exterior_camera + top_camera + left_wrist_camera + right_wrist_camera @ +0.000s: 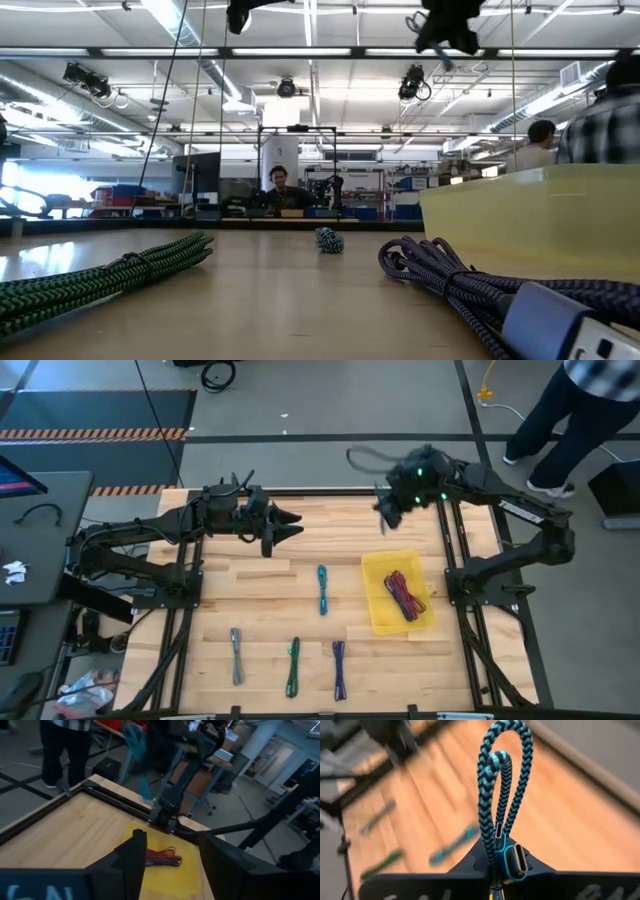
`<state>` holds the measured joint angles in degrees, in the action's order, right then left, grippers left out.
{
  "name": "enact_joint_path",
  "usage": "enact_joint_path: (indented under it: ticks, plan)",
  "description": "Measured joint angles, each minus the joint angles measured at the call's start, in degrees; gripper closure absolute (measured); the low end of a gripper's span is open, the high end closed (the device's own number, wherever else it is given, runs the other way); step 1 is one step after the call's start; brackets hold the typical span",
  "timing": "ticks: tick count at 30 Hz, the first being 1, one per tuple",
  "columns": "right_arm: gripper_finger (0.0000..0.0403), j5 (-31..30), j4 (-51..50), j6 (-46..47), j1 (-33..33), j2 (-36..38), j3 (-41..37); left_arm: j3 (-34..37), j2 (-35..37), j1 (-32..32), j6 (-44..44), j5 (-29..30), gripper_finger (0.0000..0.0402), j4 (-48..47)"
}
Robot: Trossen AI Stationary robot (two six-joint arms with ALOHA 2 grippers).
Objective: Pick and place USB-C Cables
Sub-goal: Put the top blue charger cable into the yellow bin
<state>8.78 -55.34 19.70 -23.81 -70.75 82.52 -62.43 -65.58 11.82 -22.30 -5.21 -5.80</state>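
Overhead: right hand (pixel 495 870) carrying a teal cable (pixel 501 795) toward the yellow tray (pixel 378 570).
Its fingers pinch the folded cable by the plug end, near the tray; the left hand (pixel 290 525) hangs open, empty. Likely risk: the dangling loop catches the tray rim and spills onto the worktop (pixel 260 600).

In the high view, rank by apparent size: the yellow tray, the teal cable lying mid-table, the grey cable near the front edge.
1. yellow tray, clearly the largest.
2. and 3. teal cable and grey cable: they look about the same length, so I would not rank one over the other.
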Motion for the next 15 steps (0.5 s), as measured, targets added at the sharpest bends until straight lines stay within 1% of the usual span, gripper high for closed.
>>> enact_joint_path:
  ticks: [2,6,9,12,15]
  plan:
    - [0.0385,-2.18,-4.64,4.46,3.07,0.14,0.00,0.00,0.00,-0.01,0.52,1.00,0.0212,0.02]
    - [0.0385,-6.53,-10.31,15.65,10.26,-0.34,-0.51,0.00,0.00,0.02,0.72,2.57,0.0211,0.02]
    - [0.0385,-8.42,-9.70,26.06,15.87,-0.36,-4.17,0.02,0.00,-0.01,1.90,2.64,0.0211,0.04]
    - [0.0385,-8.82,-7.79,35.58,21.28,-0.38,-9.65,0.02,0.00,-0.01,2.48,2.64,0.0211,0.04]
    - [0.0385,-8.66,-1.63,44.34,26.22,-0.41,-16.84,0.02,0.00,-0.01,2.73,2.64,0.0211,0.02]
